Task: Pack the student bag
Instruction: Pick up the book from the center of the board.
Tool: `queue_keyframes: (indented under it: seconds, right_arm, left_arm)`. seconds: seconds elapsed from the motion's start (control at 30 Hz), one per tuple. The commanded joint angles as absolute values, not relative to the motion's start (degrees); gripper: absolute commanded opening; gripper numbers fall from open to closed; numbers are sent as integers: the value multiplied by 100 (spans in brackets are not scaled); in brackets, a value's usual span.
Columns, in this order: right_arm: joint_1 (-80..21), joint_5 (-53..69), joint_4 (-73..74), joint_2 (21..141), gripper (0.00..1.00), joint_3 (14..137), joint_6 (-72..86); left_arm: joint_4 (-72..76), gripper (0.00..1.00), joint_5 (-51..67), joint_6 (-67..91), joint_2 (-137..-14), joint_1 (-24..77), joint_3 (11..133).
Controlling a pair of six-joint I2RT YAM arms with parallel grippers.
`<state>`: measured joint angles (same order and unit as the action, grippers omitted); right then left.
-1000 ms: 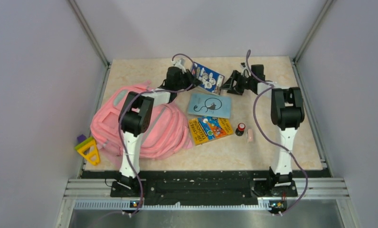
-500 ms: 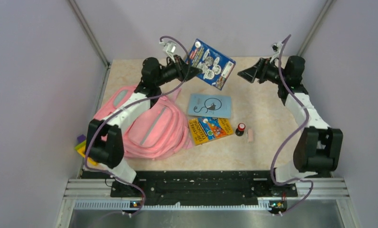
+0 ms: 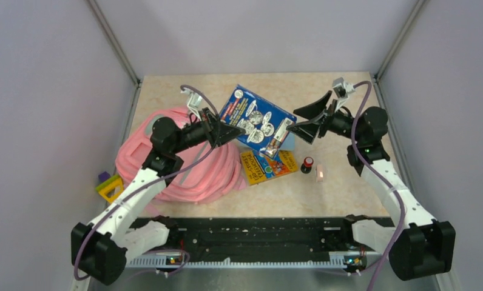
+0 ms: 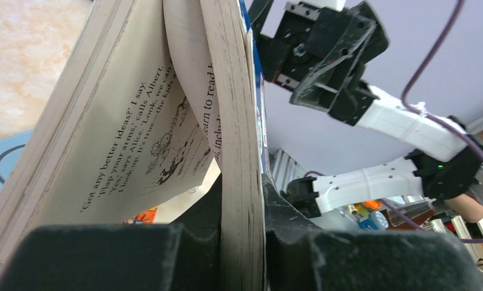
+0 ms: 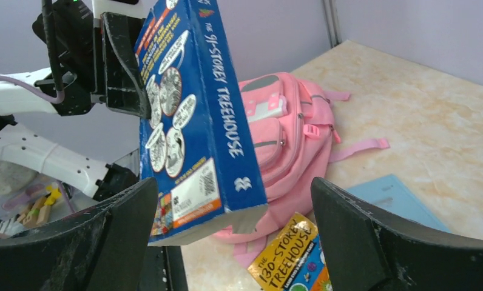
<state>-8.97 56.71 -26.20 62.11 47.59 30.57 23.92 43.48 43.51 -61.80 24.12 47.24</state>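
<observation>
The student bag is a pink backpack lying flat at the table's left; the right wrist view shows it beyond the book, as the student bag. My left gripper is shut on one end of a thick blue paperback, holding it tilted in the air over the table's middle. In the left wrist view the paperback is clamped edge-on by the left gripper, with loose pages fanning to the left. My right gripper is open, its fingers either side of the paperback's free end. From its own wrist the right gripper shows wide gaps.
A yellow book lies right of the bag, with a light blue notebook behind it. A small red-and-black item and a pink eraser lie further right. A yellow and purple toy sits at the left edge.
The left arm has carried the blue paperback from the back of the table toward the middle. The right arm has followed, and its jaws have opened wider round the book's end.
</observation>
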Motion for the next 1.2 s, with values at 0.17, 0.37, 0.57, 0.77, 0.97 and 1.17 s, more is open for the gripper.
queue_keyframes:
  seconds: [0.17, 0.37, 0.57, 0.77, 0.97, 1.17]
  right_arm:
    - [-1820, 5158, -3923, 5792, 96, 4353, 3495]
    - [-2377, 4958, -5122, 5893, 88, 4207, 4401]
    - [-2670, 4564, -6060, 6039, 46, 3911, 5025]
    - [-2722, 3696, -5396, 5942, 0, 3737, 4759]
    - [-2724, 2392, -3330, 5365, 0, 3828, 3508]
    - [-2719, 2183, -3113, 5252, 0, 3685, 3426]
  left_arm:
    - [3226, 0, 3957, 4907, -4934, 2468, 4445]
    - [3173, 0, 3880, 4881, -4756, 2477, 4355]
    - [3155, 0, 3845, 4799, -4667, 2479, 4294]
    - [2636, 0, 3321, 4343, -4396, 2479, 4174]
    - [1586, 55, 1789, 3568, -3377, 2471, 4101]
    - [725, 71, 1479, 3025, -3070, 2470, 4421]
